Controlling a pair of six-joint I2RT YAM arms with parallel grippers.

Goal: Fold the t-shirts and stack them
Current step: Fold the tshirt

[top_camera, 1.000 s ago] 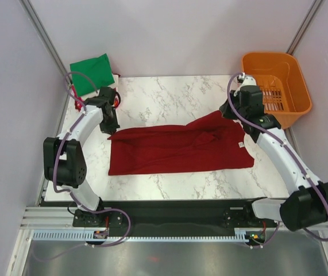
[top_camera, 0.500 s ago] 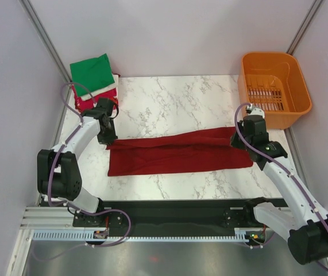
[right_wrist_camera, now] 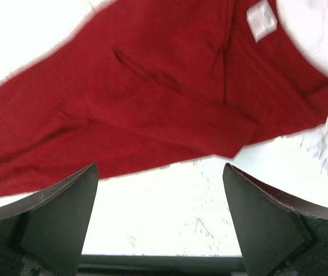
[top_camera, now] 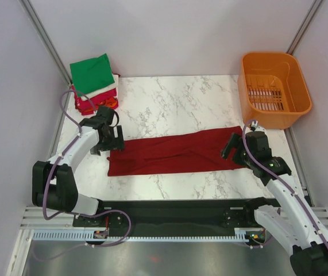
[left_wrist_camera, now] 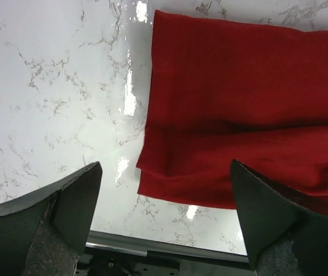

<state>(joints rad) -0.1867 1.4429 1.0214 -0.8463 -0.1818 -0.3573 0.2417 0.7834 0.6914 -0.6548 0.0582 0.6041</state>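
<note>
The left gripper (left_wrist_camera: 165, 198) and right gripper (right_wrist_camera: 161, 201) gape wide, gripping nothing, at opposite ends of the dark red t-shirt (top_camera: 175, 152); marble bench (top_camera: 175, 98) shows beyond.

Dark red t-shirt (top_camera: 175, 152) now folded, released.

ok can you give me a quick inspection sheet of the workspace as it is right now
surface: white marble table, glossy
job's things: dark red t-shirt lying folded into a long band across the table, white label showing near its right end; folded stack at the far left corner, green on top
clutter: orange basket at the far right corner, looks empty; nothing else seen
grippers: left gripper open over the shirt's left end; right gripper open over its right end; neither holds cloth
cables: purple cables looped along both arms
surroundings: plain pale walls, metal frame posts
</note>
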